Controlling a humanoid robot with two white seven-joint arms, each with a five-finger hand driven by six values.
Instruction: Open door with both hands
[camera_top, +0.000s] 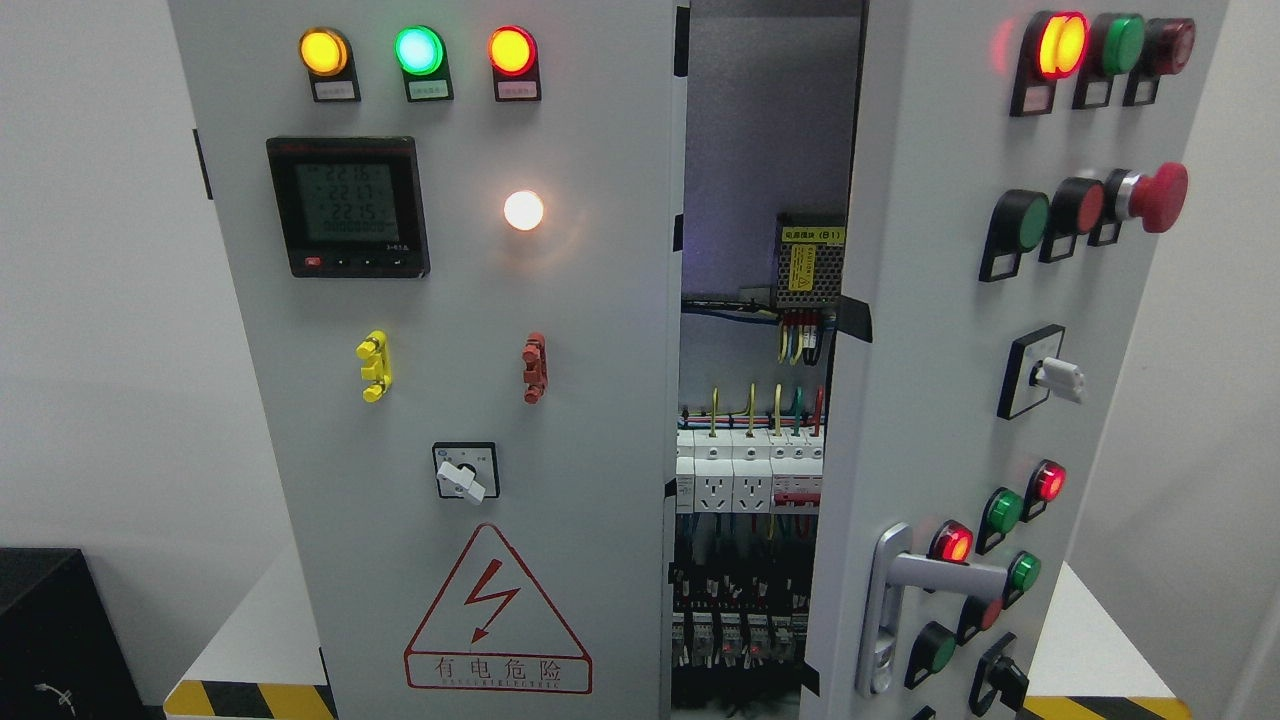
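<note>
Black box (45, 630) lower left; white platform (250, 630) with yellow-black hazard stripe (250, 700) beneath cabinet; pale wall (90, 300) behind.

Plain white walls (90, 300), black box (50, 630) lower left, hazard-striped floor edge (250, 700).

Right door (1000, 400) of the grey cabinet stands swung partway out, its face angled away, dotted with lamps and push buttons, silver lever handle (900, 590) low on its edge. Left door (450, 400) sits flat and closed, warning triangle at its foot.
</note>
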